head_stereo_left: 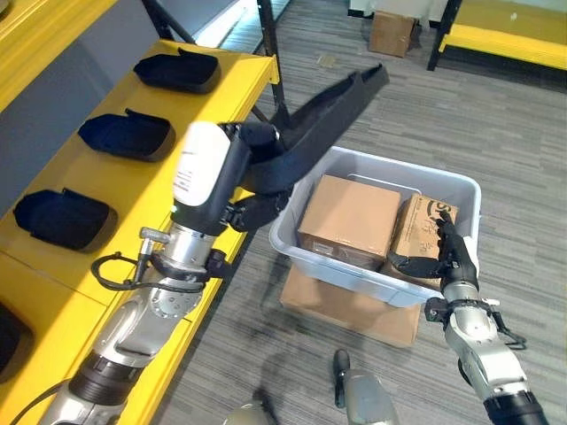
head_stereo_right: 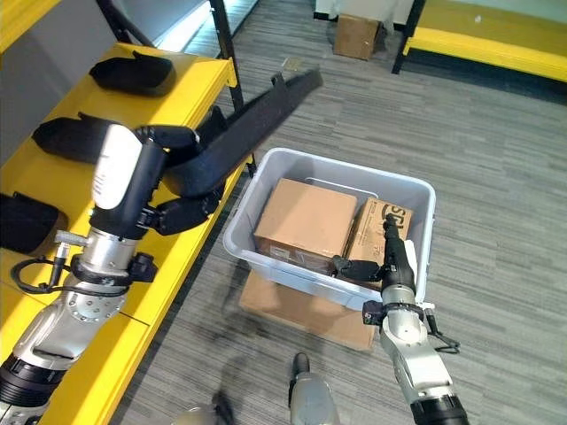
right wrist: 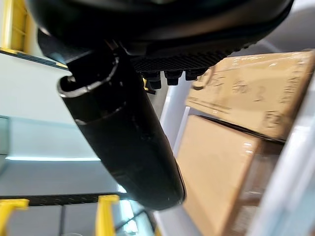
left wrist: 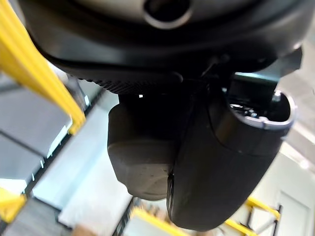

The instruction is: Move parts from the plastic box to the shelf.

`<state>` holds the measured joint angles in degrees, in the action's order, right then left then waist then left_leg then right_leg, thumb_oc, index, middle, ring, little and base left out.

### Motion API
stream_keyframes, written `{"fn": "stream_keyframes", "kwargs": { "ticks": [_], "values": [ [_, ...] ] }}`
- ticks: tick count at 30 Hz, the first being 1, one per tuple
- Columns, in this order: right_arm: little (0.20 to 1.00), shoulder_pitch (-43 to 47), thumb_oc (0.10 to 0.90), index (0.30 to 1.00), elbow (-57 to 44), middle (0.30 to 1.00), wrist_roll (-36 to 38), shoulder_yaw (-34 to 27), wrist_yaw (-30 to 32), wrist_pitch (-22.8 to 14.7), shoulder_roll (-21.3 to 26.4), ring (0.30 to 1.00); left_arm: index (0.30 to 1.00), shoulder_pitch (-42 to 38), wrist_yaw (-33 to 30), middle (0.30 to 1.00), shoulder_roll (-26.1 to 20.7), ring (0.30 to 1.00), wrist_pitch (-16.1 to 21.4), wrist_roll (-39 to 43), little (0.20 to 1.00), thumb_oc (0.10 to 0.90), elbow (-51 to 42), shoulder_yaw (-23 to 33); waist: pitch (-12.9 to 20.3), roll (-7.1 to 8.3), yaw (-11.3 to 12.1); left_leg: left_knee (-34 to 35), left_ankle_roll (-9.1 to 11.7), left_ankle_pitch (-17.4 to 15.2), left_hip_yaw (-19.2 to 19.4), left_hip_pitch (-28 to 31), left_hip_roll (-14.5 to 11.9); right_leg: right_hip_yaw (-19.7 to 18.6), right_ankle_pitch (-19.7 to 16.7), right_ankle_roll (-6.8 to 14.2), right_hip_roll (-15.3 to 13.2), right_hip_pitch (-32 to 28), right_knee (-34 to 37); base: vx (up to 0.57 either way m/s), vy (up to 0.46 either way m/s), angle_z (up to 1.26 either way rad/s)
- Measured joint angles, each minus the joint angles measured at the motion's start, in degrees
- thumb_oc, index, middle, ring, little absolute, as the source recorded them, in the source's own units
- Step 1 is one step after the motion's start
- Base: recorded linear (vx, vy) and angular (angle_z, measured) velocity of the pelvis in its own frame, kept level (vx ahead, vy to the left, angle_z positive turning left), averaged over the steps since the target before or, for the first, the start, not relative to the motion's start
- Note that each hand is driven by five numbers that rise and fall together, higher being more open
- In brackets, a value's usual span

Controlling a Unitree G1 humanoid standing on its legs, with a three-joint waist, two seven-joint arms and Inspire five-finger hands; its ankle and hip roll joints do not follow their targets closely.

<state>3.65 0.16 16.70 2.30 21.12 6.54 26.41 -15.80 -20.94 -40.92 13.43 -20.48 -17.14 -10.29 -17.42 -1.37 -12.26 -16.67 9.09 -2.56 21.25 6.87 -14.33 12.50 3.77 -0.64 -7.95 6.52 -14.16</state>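
Observation:
My left hand [head_stereo_left: 252, 190] is shut on a long black plastic part [head_stereo_left: 332, 106], held up over the gap between the yellow shelf [head_stereo_left: 142, 177] and the grey plastic box [head_stereo_left: 465, 199]. The part's slim end points up and away over the floor. Four black parts [head_stereo_left: 177, 71] [head_stereo_left: 124, 135] [head_stereo_left: 62, 219] lie in a row on the shelf. My right hand [head_stereo_left: 447, 252] stands open at the box's near right corner, fingers straight over the rim beside a cardboard carton [head_stereo_left: 423, 226].
Two cardboard cartons [head_stereo_left: 350, 220] fill the box, which rests on a flat cardboard sheet [head_stereo_left: 345, 310] on the grey carpet. A black shelf post [head_stereo_left: 270, 53] rises at the shelf's far corner. Farther off stand a small cardboard box [head_stereo_left: 392, 34] and another yellow rack [head_stereo_left: 505, 35].

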Motion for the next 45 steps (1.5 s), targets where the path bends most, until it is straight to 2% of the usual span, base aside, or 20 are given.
{"fn": "stream_keyframes", "kwargs": {
  "ticks": [1, 2, 3, 4, 5, 7, 10, 12, 15, 20, 28, 37, 38, 39, 40, 41, 42, 43, 44, 45],
  "values": [
    [1.0, -0.45, 0.9, 1.0, -1.65, 1.0, -0.22, -3.37, 1.33, -0.43, -0.21, 1.0, 0.3, -2.17, 0.05, 0.3, 0.3, 0.3, 0.29, -0.02, 0.3, 0.4, 0.06, -0.02, 0.05, -2.89, -2.27, 14.84, -1.11, 1.46, 4.89, 6.6, 3.9, -0.12, -0.57, 0.9, -0.76, 0.31, -0.08, -0.04, 0.468, 1.29],
    [1.0, -1.0, 0.9, 1.0, -2.01, 1.0, -0.87, -4.88, 2.94, -0.46, -0.5, 1.0, 0.3, -3.58, 0.02, 0.3, 2.34, 0.3, 0.25, -0.02, 0.3, 0.4, -0.2, -0.17, 0.05, -5.11, -3.24, 20.12, -2.24, 1.78, 7.92, 8.52, 7.18, 0.62, -2.04, 3.17, -2.8, 0.69, -0.24, -0.06, 0.457, 1.0],
    [1.0, -2.09, 0.9, 1.0, -1.95, 1.0, -0.86, -3.56, 3.06, -0.3, -0.57, 1.0, 0.3, -3.57, -0.1, 0.3, 2.82, 0.3, 0.16, -0.01, 0.3, 0.4, -0.7, -0.68, 0.21, -5.42, -3.09, 20.58, -4.01, 0.66, 7.75, 8.35, 9.85, 0.46, -3.78, 5.23, -5.27, 0.11, 0.83, -0.05, 0.36, 0.63],
    [1.0, -2.62, 0.9, 1.0, -1.89, 1.0, -0.95, -2.2, 2.79, -0.24, -0.76, 1.0, 0.3, -3.58, -0.12, 0.3, 2.9, 0.3, 0.2, -0.03, 0.3, 0.4, -0.93, -1.09, 0.82, -6.38, -3.08, 21.13, -4.93, -0.81, 7.41, 8.14, 11.05, 0.48, -5.85, 6.53, -6.07, -0.15, 3.13, -0.05, 0.318, 0.26],
    [1.0, -2.83, 0.9, 1.0, -1.54, 1.0, -0.97, -0.22, 2.34, 0.38, -1.49, 1.0, 0.3, -3.57, -0.15, 0.3, 3.08, 0.3, -0.05, -0.05, 0.3, 0.4, -0.93, -1.32, 0.9, -6.42, -2.17, 21.17, -5.95, -1.64, 6.66, 7.24, 12.58, 0.47, -9.16, 7.11, -7.26, -1.24, 7.03, -0.06, 0.225, 0.13],
    [1.0, -3.71, 0.9, 1.0, -1.47, 1.0, -1.16, 1.45, 1.08, 1.97, -2.2, 1.0, 0.3, -0.93, -0.21, 0.3, 3.4, 0.3, -0.82, -0.19, 0.3, 0.4, -1.56, -0.72, 1.49, -5.29, -0.03, 21.17, -7.01, -1.99, 6.37, 6.91, 14.46, 0.64, -13.0, 8.64, -8.39, -3.66, 12.7, -0.08, 0.128, 0.07],
    [1.0, -3.7, 0.9, 1.0, -1.42, 1.0, -3.12, 1.44, 0.43, 3.11, -3.4, 1.0, 0.3, 7.56, -1.4, 0.3, 3.47, 0.3, -0.92, -0.71, 0.3, 0.4, -2.46, 2.38, 4.65, -0.4, 1.38, 19.55, -6.19, -1.15, 5.18, 4.7, 12.28, 2.18, -15.27, 7.97, -6.31, -4.28, 16.15, -0.06, 0.107, 0.14],
    [1.0, -3.57, 0.9, 1.0, -1.42, 1.0, -3.14, 1.41, 0.36, 3.11, -3.35, 1.0, 0.3, 8.46, -1.48, 0.3, 3.48, 0.3, -0.89, -1.32, 0.3, 0.4, -1.85, 2.85, 5.05, 0.3, 1.77, 19.4, -5.94, -0.99, 5.03, 4.65, 11.64, 2.25, -15.29, 7.93, -5.77, -4.55, 16.34, 0.02, 0.056, 0.08],
    [1.0, -3.5, 0.9, 1.0, -1.49, 1.0, -3.15, 1.43, -0.06, 3.04, -3.24, 1.0, 0.3, 10.2, -2.39, 0.3, 3.49, 0.3, -0.82, -3.04, 0.3, 0.4, -1.25, 3.63, 5.23, 0.08, 1.8, 19.39, -5.81, -0.92, 4.96, 5.21, 11.35, 2.32, -15.28, 7.87, -5.42, -5.48, 17.01, 0.01, 0.042, 0.01],
    [1.0, -3.64, 0.9, 1.0, -1.61, 1.0, -3.13, 1.49, -0.17, 2.96, -3.22, 1.0, 0.3, 17.0, -3.71, 0.3, 4.03, 0.3, 3.18, -5.67, 0.3, 0.4, -1.33, 6.34, 5.63, -0.62, 3.96, 19.03, -5.9, -0.75, 3.45, 3.88, 11.49, 4.41, -15.43, 7.72, -5.97, -5.77, 17.19, -0.02, 0.169, 0.14],
    [1.0, -4.52, 0.9, 1.0, -1.69, 1.0, -3.22, 1.51, -3.39, 2.67, -3.12, 1.0, 0.3, 21.46, -5.93, 0.3, 4.19, 0.3, 3.24, -5.61, 0.3, 0.4, -1.27, 10.7, 5.74, -0.77, 6.62, 19.04, -6.0, -0.27, 1.57, 3.17, 11.54, 6.19, -15.45, 7.71, -6.4, -6.27, 17.42, 0.0, 0.174, 0.15],
    [1.0, -8.65, 0.9, 1.0, -1.7, 1.0, -3.11, 1.25, -4.48, 2.33, -3.19, 1.0, 0.3, 20.51, -5.77, 0.3, 4.29, 0.3, 7.25, -5.6, 0.3, 0.4, -1.32, 10.14, 5.82, -0.39, 5.09, 20.58, -6.89, 0.52, -0.88, 2.58, 12.95, 6.89, -15.54, 7.85, -8.04, -6.54, 16.8, 0.01, 0.15, 0.16],
    [1.0, -9.86, 0.9, 1.0, -2.12, 1.0, -3.11, 0.63, -4.32, 1.95, -3.15, 1.0, 0.3, 18.88, -5.65, 0.3, 4.49, 0.3, 7.2, -5.49, 0.3, 0.4, -0.82, 9.32, 5.84, -0.33, 3.85, 19.8, -7.19, 0.33, -3.39, 1.11, 13.01, 5.53, -15.34, 8.26, -8.6, -6.69, 15.37, 0.0, 0.084, 1.17],
    [1.0, -12.19, 0.9, 1.0, -3.17, 1.0, -3.1, -0.78, -3.84, 1.57, -2.76, 1.0, 0.3, 15.62, -5.14, 0.3, 5.41, 0.3, 7.12, -5.5, 0.3, 0.4, 0.56, 7.1, 5.86, -0.96, 1.56, 17.86, -7.78, 0.38, -6.79, -1.04, 13.0, 1.43, -15.16, 8.48, -9.32, -6.57, 12.32, -0.02, 0.071, 1.45],
    [1.0, -13.48, 0.9, 1.0, -3.72, 1.0, -3.09, -1.24, -3.53, 1.59, -2.41, 1.0, 0.3, 14.22, -4.79, 0.3, 5.77, 0.3, 7.04, -5.48, 0.3, 0.4, 0.95, 6.18, 5.93, -1.25, 0.89, 17.32, -8.24, 0.71, -8.02, -1.68, 12.79, -1.74, -15.16, 8.49, -9.39, -5.78, 10.26, -0.02, 0.044, 1.44],
    [1.0, -14.94, 0.9, 1.0, -4.78, 1.0, -3.08, -1.46, -3.46, 1.56, -1.83, 1.0, 0.3, 13.03, -4.51, 0.3, 5.8, 0.3, 7.02, -5.43, 0.3, 0.4, 0.74, 5.53, 5.83, -1.38, 0.21, 17.47, -9.19, 1.78, -9.23, -1.57, 12.29, -7.64, -13.57, 9.66, -8.67, -3.28, 4.96, -0.03, 0.042, 0.87],
    [1.0, -16.06, 0.9, 1.0, -5.96, 1.0, -3.07, -1.47, -3.63, 1.37, -2.02, 1.0, 0.3, 12.53, -4.5, 0.3, 5.87, 0.3, 7.0, -5.21, 0.3, 0.4, 0.58, 5.61, 5.92, -1.03, -0.11, 17.8, -9.07, 2.19, -10.41, -1.63, 11.29, -11.82, -9.18, 11.53, -6.79, -0.88, -0.14, -0.03, 0.037, 0.58],
    [1.0, -16.79, 0.9, 1.0, -6.82, 1.0, -3.07, -1.32, -3.67, 1.19, -2.36, 1.0, 0.3, 12.44, -4.55, 0.3, 5.86, 0.3, 6.98, -4.66, 0.3, 0.4, 0.44, 5.84, 6.09, -0.66, -0.07, 18.1, -8.92, 2.42, -10.69, -1.45, 10.83, -14.35, -6.52, 12.06, -4.42, -0.58, -0.62, -0.09, 0.043, 0.49],
    [1.0, -17.35, 0.9, 1.0, -7.29, 1.0, -3.04, -1.21, -4.15, 0.25, -3.08, 1.0, 0.3, 11.79, -4.52, 0.3, 5.74, 0.3, 6.2, -4.17, 0.3, 0.4, 0.35, 6.35, 6.31, 0.06, -0.55, 18.05, -8.46, 2.88, -12.21, -1.87, 10.13, -16.14, 0.93, 12.02, 2.54, 0.6, -5.66, -0.1, 0.012, 0.59],
    [1.0, -17.85, 0.9, 1.0, -7.37, 1.0, -3.02, -1.21, -4.15, -0.14, -3.07, 1.0, 0.3, 11.14, -4.51, 0.3, 5.59, 0.3, 5.66, -4.07, 0.3, 0.4, 0.26, 6.19, 6.69, 0.84, -1.01, 18.18, -8.28, 3.12, -13.61, -2.66, 10.39, -16.47, 2.22, 10.77, 5.95, 0.64, -7.02, -0.15, -0.021, 0.46]
  ]
}}
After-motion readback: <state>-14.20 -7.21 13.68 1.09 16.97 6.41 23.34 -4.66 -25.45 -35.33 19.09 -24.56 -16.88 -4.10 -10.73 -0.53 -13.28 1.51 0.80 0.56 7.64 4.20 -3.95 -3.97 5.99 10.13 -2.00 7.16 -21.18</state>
